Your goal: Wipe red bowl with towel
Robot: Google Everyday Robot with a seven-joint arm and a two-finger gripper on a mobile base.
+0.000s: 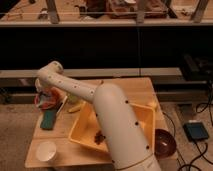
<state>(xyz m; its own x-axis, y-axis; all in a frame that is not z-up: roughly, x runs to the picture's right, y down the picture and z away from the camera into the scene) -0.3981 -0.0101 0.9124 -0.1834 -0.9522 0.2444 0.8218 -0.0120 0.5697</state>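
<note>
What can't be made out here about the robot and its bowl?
Camera view:
The gripper is down at the red bowl, far left on the table; its wrist is in the way, so the towel and any contact cannot be told.
The arm covers much of the yellow tray.
The dark bits in the tray are too small to name.

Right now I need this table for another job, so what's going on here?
The robot's arm reaches to the left end of the table, with its tool down at the red bowl, where something pale, likely the towel, shows. Wiping looks underway. A green block, a yellow bin, a white cup and a dark bowl sit apart from it.
</note>
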